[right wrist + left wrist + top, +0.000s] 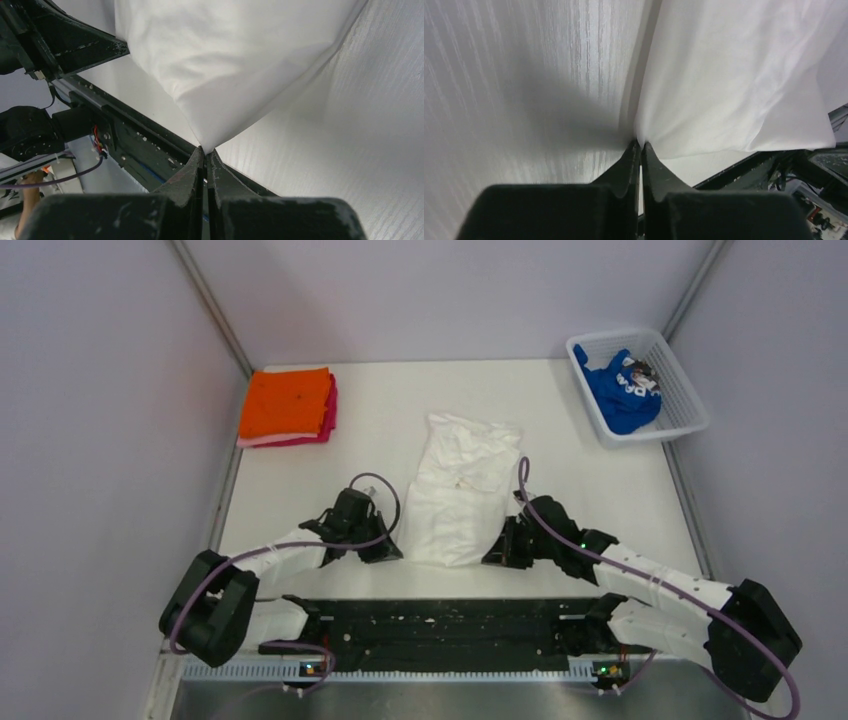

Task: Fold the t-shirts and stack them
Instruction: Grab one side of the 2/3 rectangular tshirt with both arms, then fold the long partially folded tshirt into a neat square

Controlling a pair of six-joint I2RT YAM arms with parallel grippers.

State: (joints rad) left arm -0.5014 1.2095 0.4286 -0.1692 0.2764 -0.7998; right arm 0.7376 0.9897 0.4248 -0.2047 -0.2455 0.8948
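At the far left of the table [380, 440], the orange shirt [287, 402] lies folded on top of the pink shirt [328, 420]. Only the pink edges show, along the right and near sides of the stack.

My left gripper [640, 145] sits low over the table near its front edge. The jaws are pinched tight on the near left corner of the white shirt [462, 490], and the cloth comes straight out from between the tips.

The white shirt lies lengthwise in the middle of the table, a narrow, rumpled strip running away from me. Its near end is stretched between my two arms. From here I see no print on it.

My right gripper [205, 150] is clamped on the near right corner of the same shirt, and the fabric rises from its tips in a taut fold.

At the far right corner, the basket [685, 390] holds the blue shirt [620, 395] in a bunch, with some white lettering showing.
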